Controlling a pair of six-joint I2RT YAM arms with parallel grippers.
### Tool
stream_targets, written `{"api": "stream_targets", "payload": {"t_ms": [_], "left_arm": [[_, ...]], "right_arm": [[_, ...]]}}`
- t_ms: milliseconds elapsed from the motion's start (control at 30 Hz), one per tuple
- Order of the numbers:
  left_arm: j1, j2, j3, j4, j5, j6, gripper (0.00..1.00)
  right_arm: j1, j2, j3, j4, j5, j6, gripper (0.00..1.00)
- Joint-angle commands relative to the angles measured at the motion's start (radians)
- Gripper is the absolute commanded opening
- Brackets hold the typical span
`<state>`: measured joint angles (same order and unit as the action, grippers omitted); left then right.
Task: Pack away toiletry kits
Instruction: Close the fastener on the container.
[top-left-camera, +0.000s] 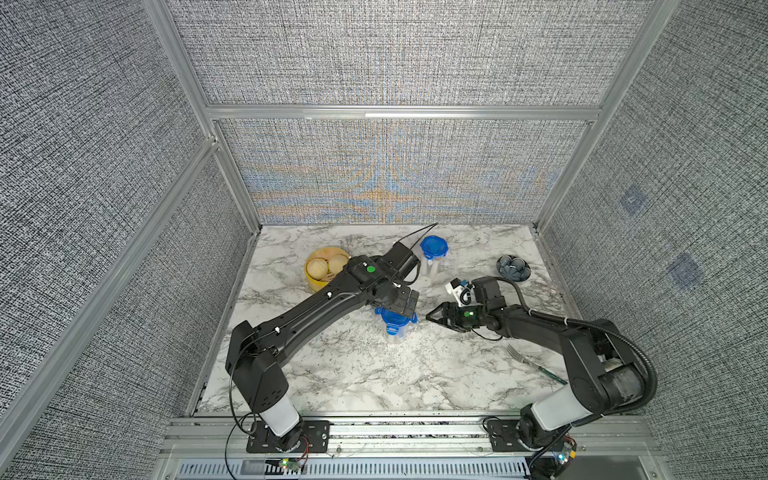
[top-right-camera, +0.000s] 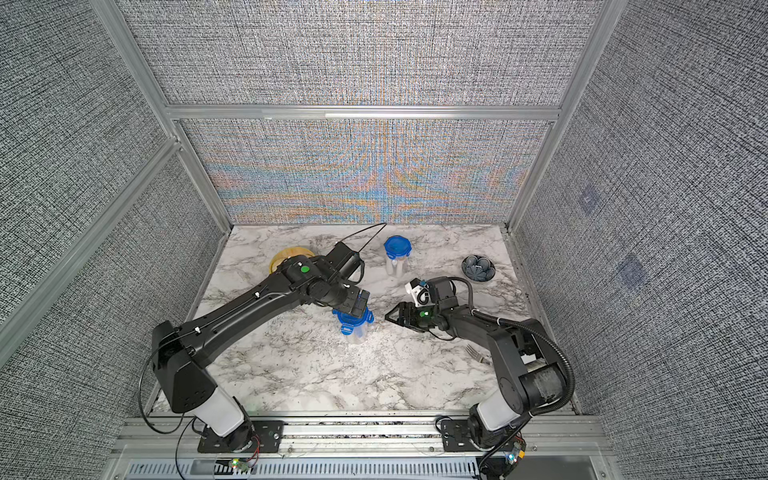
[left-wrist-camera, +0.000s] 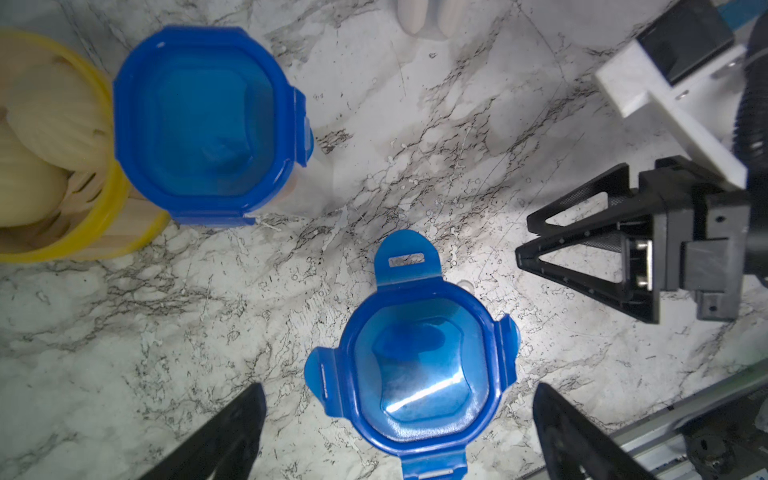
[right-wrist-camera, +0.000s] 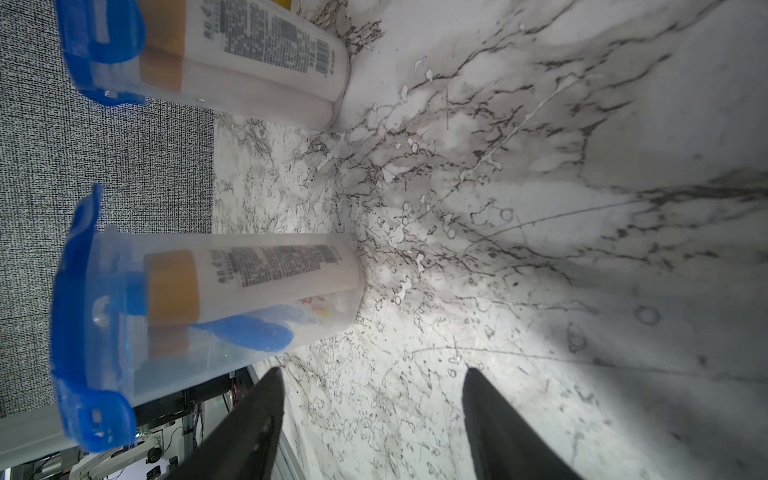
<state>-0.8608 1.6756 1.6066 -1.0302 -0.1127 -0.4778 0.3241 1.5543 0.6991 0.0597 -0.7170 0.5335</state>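
Note:
A clear tub with a blue lid (top-left-camera: 395, 323) (top-right-camera: 352, 322) (left-wrist-camera: 419, 365) stands mid-table, its lid tabs flaring outward. My left gripper (top-left-camera: 406, 305) (left-wrist-camera: 399, 386) hangs open just above it, a finger on either side and clear of the lid. Just right of the tub, my right gripper (top-left-camera: 430, 318) (top-right-camera: 389, 317) (right-wrist-camera: 372, 372) is open and empty. Inside the tub are a white bottle with an orange cap (right-wrist-camera: 249, 270) and a blue toothbrush (right-wrist-camera: 249, 334). A second tub (top-left-camera: 433, 251) stands at the back. A third tub (left-wrist-camera: 208, 124), with its lid clipped, stands beside the steamer, under my left arm in both top views.
A yellow bamboo steamer with buns (top-left-camera: 324, 268) stands at the back left. Back right is a dark blue-grey bowl (top-left-camera: 513, 267), and a fork (top-left-camera: 530, 363) lies near my right arm. Fabric walls close in three sides.

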Motion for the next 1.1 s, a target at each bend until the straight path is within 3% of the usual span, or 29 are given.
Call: {"api": "stream_targets", "payload": {"t_ms": [0, 800, 1067], "left_arm": [[-0.003, 0.008, 0.019, -0.074, -0.021, -0.107, 0.99], [-0.026, 0.151, 0.108, -0.15, -0.038, -0.092, 0.99], [-0.028, 0.17, 0.079, -0.1, 0.018, -0.076, 0.99]], "right_arm": [[-0.006, -0.009, 0.006, -0.019, -0.008, -0.023, 0.73], [-0.102, -0.106, -0.06, 0.009, -0.107, -0.004, 0.79], [-0.105, -0.096, -0.067, 0.026, -0.118, 0.005, 0.79]]}}
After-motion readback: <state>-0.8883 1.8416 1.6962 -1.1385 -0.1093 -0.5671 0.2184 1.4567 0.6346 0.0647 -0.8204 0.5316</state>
